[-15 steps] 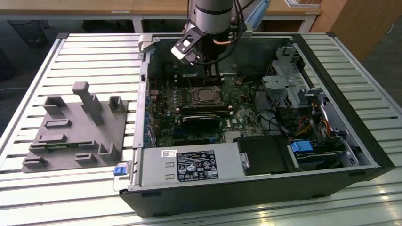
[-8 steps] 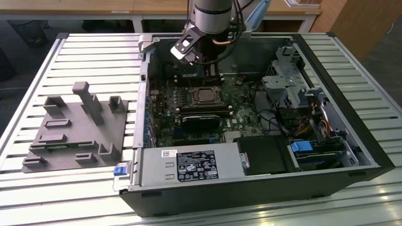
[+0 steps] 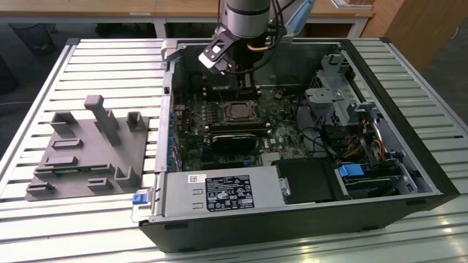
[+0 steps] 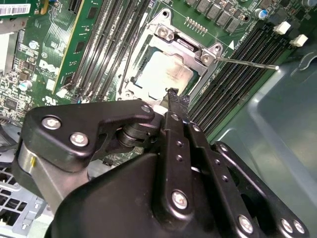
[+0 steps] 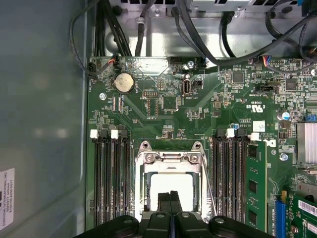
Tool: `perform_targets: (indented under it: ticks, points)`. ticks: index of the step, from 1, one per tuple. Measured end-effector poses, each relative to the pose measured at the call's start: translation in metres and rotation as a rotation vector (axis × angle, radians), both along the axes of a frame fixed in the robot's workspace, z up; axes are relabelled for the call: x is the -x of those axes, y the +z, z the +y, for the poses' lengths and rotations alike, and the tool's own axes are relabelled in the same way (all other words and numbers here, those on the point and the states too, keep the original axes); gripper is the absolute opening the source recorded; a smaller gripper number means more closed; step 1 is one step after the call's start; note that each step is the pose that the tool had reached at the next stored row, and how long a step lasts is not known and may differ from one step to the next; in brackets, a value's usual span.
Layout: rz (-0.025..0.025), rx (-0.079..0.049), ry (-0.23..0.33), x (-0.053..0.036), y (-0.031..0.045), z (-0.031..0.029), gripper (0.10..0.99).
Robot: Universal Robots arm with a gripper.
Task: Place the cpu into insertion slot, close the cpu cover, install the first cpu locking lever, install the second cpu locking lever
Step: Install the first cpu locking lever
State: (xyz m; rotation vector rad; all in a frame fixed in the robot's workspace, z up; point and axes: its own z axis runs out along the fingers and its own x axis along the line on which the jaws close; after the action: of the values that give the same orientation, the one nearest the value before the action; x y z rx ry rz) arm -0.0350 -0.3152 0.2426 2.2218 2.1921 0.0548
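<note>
The tool (image 5: pixel 169 198), pressed together, is held at the cpu's (image 5: pixel 171 182) twelve o'clock in the exterior view; the cpu cover (image 5: pixel 168 157) is lowered.

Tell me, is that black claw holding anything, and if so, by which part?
Nothing is held. The gripper is shut with nothing between its tips, poised over the cpu, which sits framed by the cpu cover.

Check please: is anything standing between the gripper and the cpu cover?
Nothing visible does. In the first wrist view the gripper, fingers shut, hangs above the closed cpu cover, with the cpu showing through its window.
</note>
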Motion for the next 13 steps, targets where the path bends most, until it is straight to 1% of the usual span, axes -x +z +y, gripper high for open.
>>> perform_targets:
  ticks: [9,13]
  points:
    - [0.0007,0.0,0.0,-0.0003,0.01,0.0,0.106]
    - [0.0007,0.0,0.0,-0.0003,0.0186,0.0,0.106]
